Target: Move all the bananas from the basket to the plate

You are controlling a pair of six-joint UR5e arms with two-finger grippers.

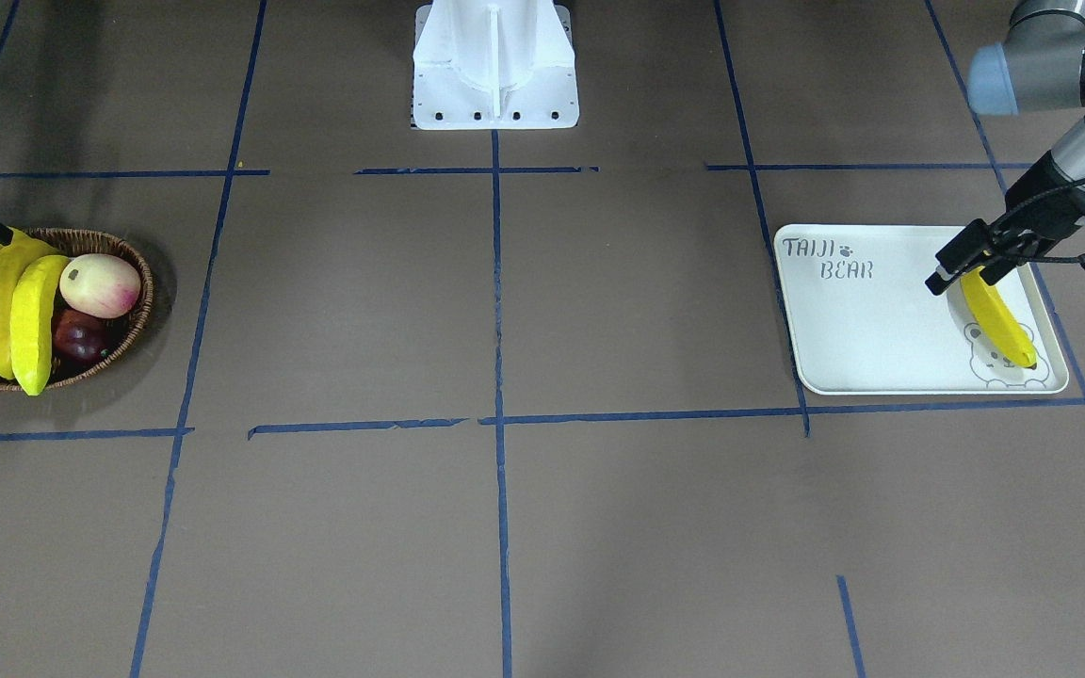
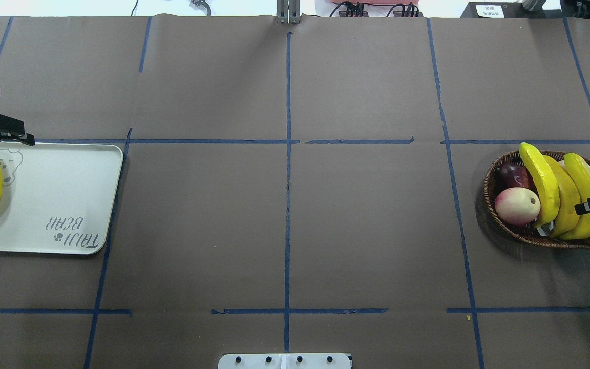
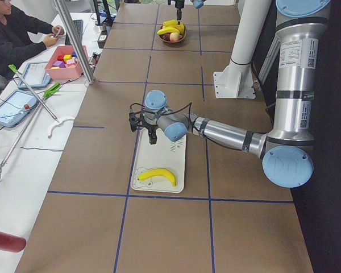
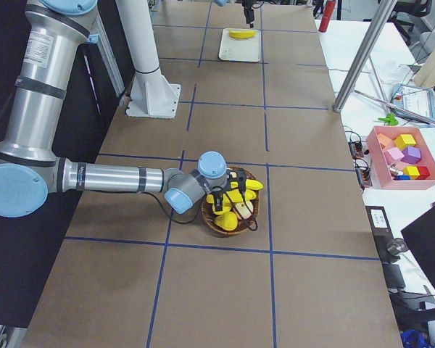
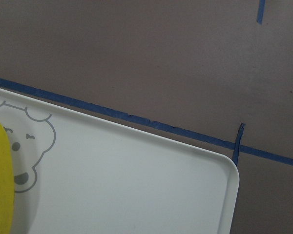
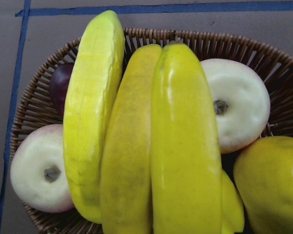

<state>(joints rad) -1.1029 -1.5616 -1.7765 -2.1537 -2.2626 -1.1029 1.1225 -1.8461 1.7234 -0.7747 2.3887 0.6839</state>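
One banana (image 1: 999, 320) lies flat on the off-white plate (image 1: 863, 330), over its bear face; it also shows at the left edge of the left wrist view (image 5: 0, 185). My left gripper (image 1: 962, 276) is open and empty, raised well above the plate. Three bananas (image 2: 561, 195) lie side by side across the wicker basket (image 2: 494, 174), filling the right wrist view (image 6: 185, 146). My right gripper (image 2: 564, 216) is low over these bananas and looks open, one finger lying across them; it holds nothing.
The basket also holds two pale peaches (image 2: 518, 206), a dark red fruit (image 2: 511, 175) and a yellow round fruit (image 6: 268, 185). Blue tape lines cross the brown table. The white robot base (image 1: 495, 66) stands at the middle.
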